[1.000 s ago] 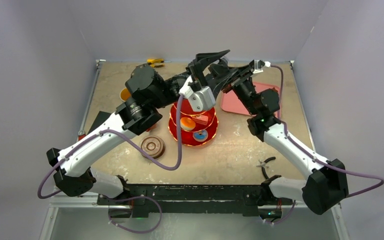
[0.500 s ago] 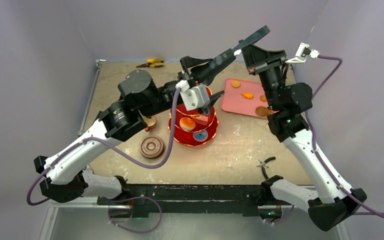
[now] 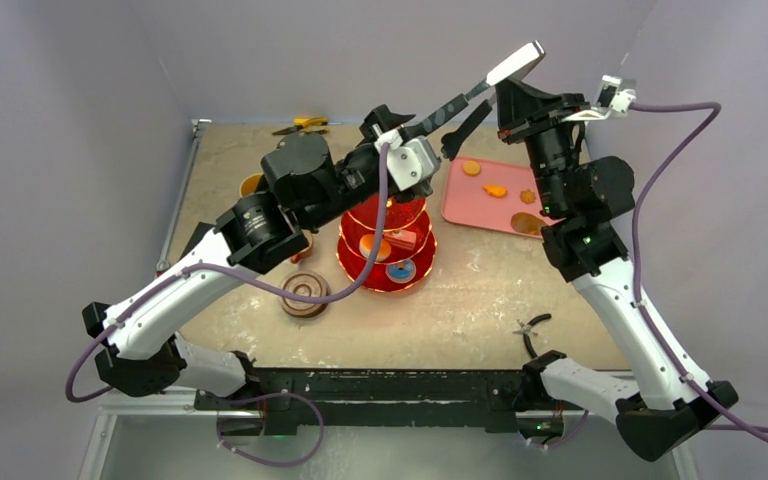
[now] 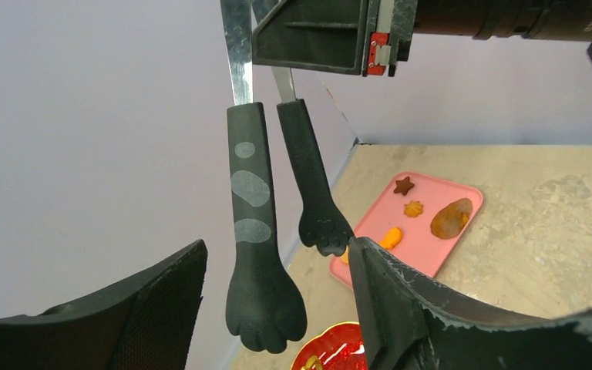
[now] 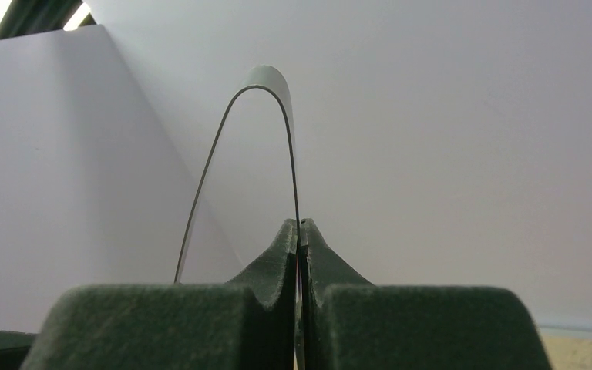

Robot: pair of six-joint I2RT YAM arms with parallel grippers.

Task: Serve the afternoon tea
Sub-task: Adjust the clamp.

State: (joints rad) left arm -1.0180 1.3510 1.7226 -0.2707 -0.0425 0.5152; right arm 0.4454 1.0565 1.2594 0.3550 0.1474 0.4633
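Tongs of black silicone (image 4: 266, 231) are pinched by 1 blade in the clamped right gripper (image 5: 299, 226); the spread left gripper (image 4: 277, 254) (above the red translucent 3-tier stand (image 3: 360, 278), mid-table) should be closed across both arms.

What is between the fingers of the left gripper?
The paw-shaped tips of the black tongs, hanging from the right gripper; the left wrist view shows this.
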